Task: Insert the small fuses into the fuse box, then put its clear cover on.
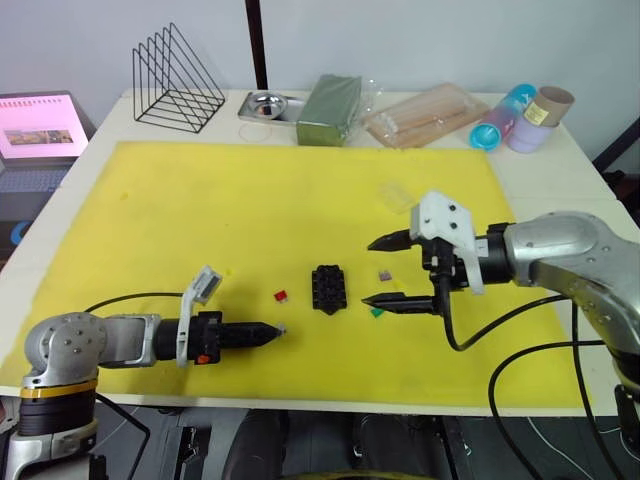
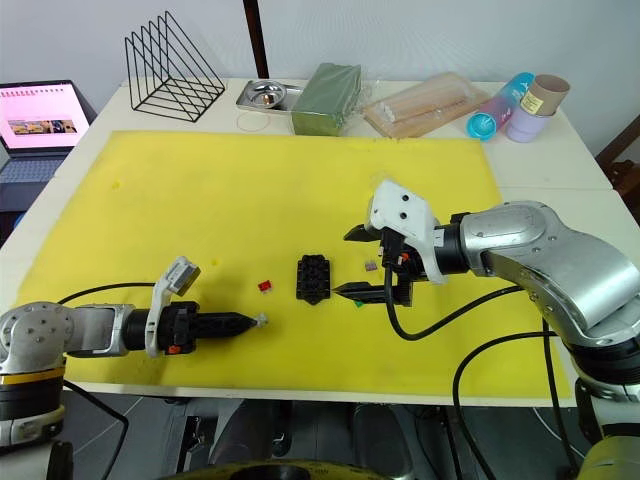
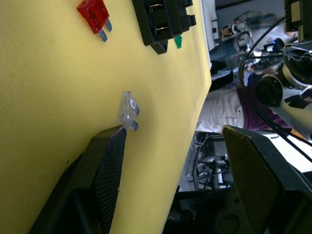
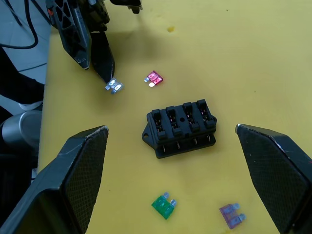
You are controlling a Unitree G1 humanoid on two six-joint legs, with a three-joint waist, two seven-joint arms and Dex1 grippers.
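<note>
The fuse box (image 1: pixel 329 289) is sitting flat near the middle of the yellow mat (image 1: pixel 200 210), slots facing up. No fuses are showing in its slots.

The L gripper (image 1: pixel 272 331) is lying low over the mat, to the box's left and nearer the front edge. In the L wrist view its fingers (image 3: pixel 108 170) are standing wide apart, holding nothing. One finger tip is just beside the grey fuse (image 3: pixel 128 111), right at it; can't tell if it's touching. The grey fuse is lying on the mat w/ its metal legs pointing away from the finger.

The red fuse (image 1: pixel 281 295) is lying on the mat just left of the box, between the box and the L gripper.

The R gripper (image 1: pixel 392 271) is hanging just right of the box, fingers spread wide, one above the other in the head views, w/ nothing between them. The purple fuse (image 1: pixel 384 275) is lying on the mat in the gap between those fingers. The green fuse (image 4: pixel 163 205) is lying by the lower finger tip, near the box's right front corner.

The clear cover (image 1: pixel 396 196) is lying on the mat behind the R gripper, well apart from the box.

Past the mat, at the table's back, are sitting a wire rack (image 1: pixel 176 80), a small metal tray (image 1: pixel 265 106), a green packet (image 1: pixel 329 108), a bag of sticks (image 1: pixel 425 115) and some cups (image 1: pixel 520 118).
</note>
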